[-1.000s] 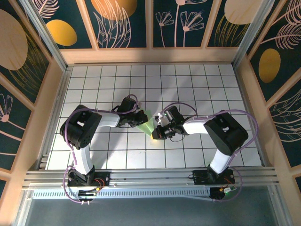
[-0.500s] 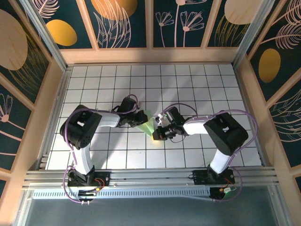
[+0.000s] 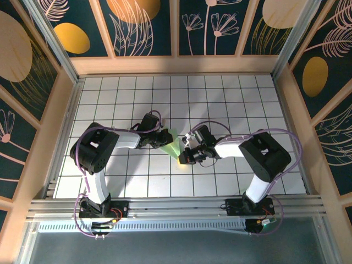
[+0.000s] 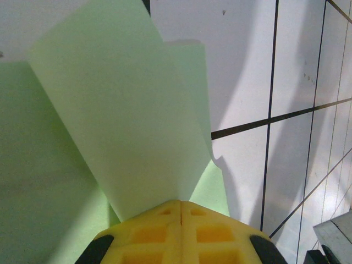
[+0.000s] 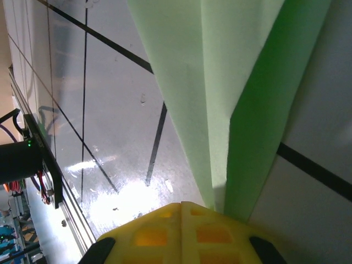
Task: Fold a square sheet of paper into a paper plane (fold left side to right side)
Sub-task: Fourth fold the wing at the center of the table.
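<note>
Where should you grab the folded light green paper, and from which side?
Likely by its layered edges, pinching flat across the layers from the sides. The folded light green paper is thin, with flaps lifting, so the left gripper takes its left edge and the right gripper its right end.

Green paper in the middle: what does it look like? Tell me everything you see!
The paper is thin, plain light green, folded into a narrow wedge with layered flaps and sharp creases. It is over the middle of the white gridded table, one flap lifted. The left gripper pinches its wider far end, the right gripper its narrow near tip, both jaws shut on it.
</note>
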You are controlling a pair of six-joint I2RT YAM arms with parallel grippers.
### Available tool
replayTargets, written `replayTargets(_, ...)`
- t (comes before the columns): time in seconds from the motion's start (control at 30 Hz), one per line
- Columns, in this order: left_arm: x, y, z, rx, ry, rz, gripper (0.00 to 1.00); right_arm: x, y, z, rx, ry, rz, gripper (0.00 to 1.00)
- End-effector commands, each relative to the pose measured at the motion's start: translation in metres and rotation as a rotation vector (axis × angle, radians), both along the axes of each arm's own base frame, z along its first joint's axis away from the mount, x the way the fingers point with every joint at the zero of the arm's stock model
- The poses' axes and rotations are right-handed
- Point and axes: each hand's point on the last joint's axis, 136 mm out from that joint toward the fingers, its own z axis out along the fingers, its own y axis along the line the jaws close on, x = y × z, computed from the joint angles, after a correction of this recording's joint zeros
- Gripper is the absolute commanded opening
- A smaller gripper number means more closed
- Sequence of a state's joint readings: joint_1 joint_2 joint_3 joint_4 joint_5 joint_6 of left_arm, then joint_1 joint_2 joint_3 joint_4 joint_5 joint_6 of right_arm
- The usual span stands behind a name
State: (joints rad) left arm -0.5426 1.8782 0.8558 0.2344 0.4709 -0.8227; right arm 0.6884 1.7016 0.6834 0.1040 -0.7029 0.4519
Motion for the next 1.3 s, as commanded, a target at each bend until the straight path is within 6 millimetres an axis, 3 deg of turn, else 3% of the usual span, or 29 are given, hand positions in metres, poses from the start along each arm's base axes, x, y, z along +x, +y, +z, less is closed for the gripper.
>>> replayTargets(0.0,-0.014,0.018,-0.027,0.100,0.056,0.017,0.00,0.005,0.008,0.029,0.058,-0.034,0.012,0.00)
replayTargets(0.23,-0.014,0.018,-0.027,0.100,0.057,0.018,0.00,0.025,0.015,0.038,0.092,-0.067,-0.012,0.00)
replayTargets(0.43,-0.014,0.018,-0.026,0.100,0.056,0.017,0.00,0.033,0.018,0.026,0.070,-0.059,-0.023,0.00)
replayTargets(0.87,-0.014,0.018,-0.027,0.102,0.059,0.016,0.00,0.027,0.007,0.001,-0.005,-0.019,-0.043,0.00)
replayTargets(1.27,-0.015,0.018,-0.028,0.105,0.062,0.015,0.00,0.019,-0.002,-0.009,-0.046,0.001,-0.043,0.00)
